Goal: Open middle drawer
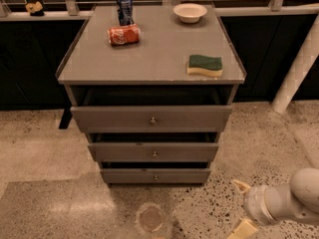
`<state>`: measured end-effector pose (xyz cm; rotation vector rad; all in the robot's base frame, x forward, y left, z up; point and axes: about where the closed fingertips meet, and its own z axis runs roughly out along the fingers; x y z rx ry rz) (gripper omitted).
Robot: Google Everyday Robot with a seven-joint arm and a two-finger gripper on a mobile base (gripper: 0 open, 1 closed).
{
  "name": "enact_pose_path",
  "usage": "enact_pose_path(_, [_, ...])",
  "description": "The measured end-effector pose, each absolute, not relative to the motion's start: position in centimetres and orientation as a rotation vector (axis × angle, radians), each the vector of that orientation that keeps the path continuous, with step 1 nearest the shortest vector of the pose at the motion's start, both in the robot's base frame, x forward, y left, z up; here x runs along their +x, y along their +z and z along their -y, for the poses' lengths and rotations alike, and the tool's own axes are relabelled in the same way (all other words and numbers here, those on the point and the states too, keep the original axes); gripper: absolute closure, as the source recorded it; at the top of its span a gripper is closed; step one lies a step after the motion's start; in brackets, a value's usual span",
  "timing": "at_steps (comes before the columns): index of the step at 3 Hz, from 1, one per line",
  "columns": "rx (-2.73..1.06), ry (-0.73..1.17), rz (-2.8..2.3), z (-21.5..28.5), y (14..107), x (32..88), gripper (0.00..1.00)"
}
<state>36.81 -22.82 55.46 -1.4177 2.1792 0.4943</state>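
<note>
Camera view, looking down on a grey three-drawer cabinet [149, 59] on a speckled terrazzo floor. The middle drawer [124, 152], a flat grey front with a small round metal knob [154, 154] at its centre, sits mid-frame between the taller top drawer [109, 118] and the smaller bottom drawer [129, 176], and appears not yet pulled out. The robot's gripper [241, 207], on a white arm entering from the lower right corner, hangs low over the floor. Its two cream-coloured fingers [240, 185] are spread apart and hold nothing, well apart from the cabinet and lower in the frame than the knob. On the cabinet top, toward the upper part of the frame, are an upright blue drinks can [124, 9], a red can lying on its side [124, 34], a pale round bowl [190, 12] and a green-and-yellow sponge [205, 65] (none of them part of the job). The drawer looks to be a stiff, rigid box that should slide straight out under a moderate pull. The knob is the only handhold, and it is small, smooth and probably slippery, so the fingers would need to close squarely around it and draw level toward the camera, or they may slip off.
</note>
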Motion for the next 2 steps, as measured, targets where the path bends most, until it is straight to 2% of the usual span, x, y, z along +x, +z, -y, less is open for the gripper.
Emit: enact_pose_path(2, [-1.284, 0.560, -2.132, 16.6, 49.7, 42.5, 0.00])
